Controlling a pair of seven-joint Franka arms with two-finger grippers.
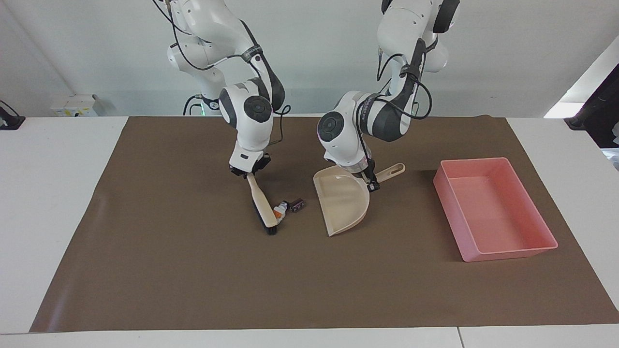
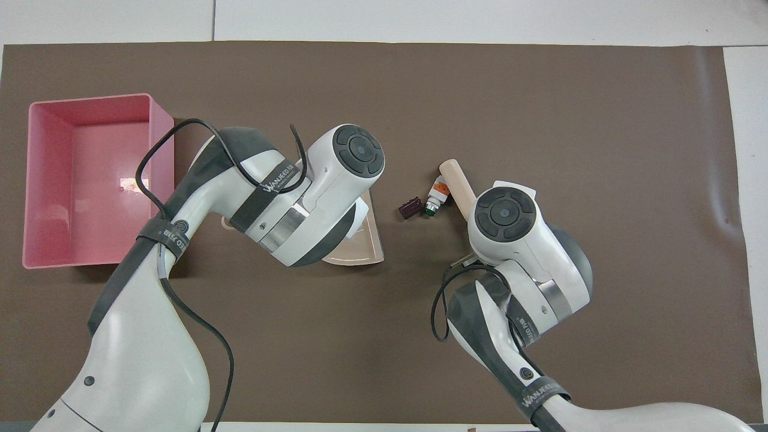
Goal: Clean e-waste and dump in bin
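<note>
Facing view: right gripper (image 1: 250,172) clamped on brush (image 1: 261,205), bristles touching white part (image 1: 279,211); purple cylinder (image 1: 296,205) between it and dustpan (image 1: 342,202), mid-table; left gripper (image 1: 372,184) gripping dustpan handle.
Overhead view: parts in line toward dustpan mouth; bin (image 2: 48,180) empty, at left arm's table end.

I see the brush (image 1: 261,205) on the mat (image 1: 193,270), its bristle end touching the white part (image 1: 279,211), which touches the dark cylinder (image 1: 296,205). The dustpan (image 1: 342,203) lies near these, toward the left arm's end, and the bin (image 1: 493,209) sits well apart toward that end.
</note>
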